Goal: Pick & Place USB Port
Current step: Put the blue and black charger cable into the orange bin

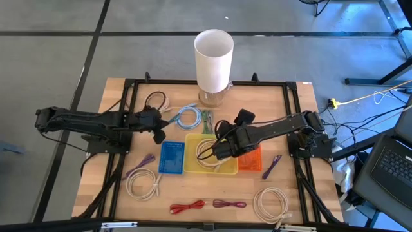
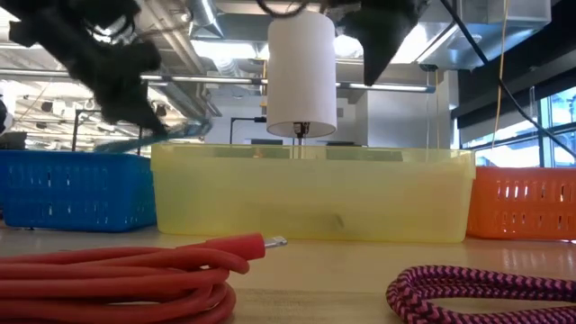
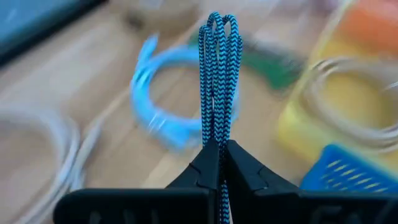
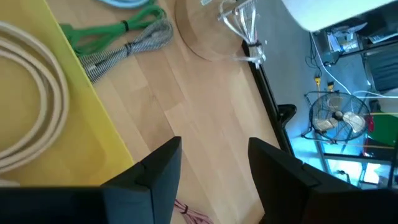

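lamp: a white cylinder lamp [image 1: 214,59] is seen at the table's far edge, beyond both claws
laptop: a laptop [image 1: 391,161] is placed off the table, outside the right claw

light: bright, even | left wrist background: blurred | low view: window glare

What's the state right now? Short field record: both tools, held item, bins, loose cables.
left tool: shut on blue braided cable, lifted beside the blue bin
right tool: open, holding nothing, over the yellow bin
bins: blue, yellow, orange bin in a row
yellow bin contents: cream cable coil
loose on table: light blue cable, green cable, red cable, three white coils
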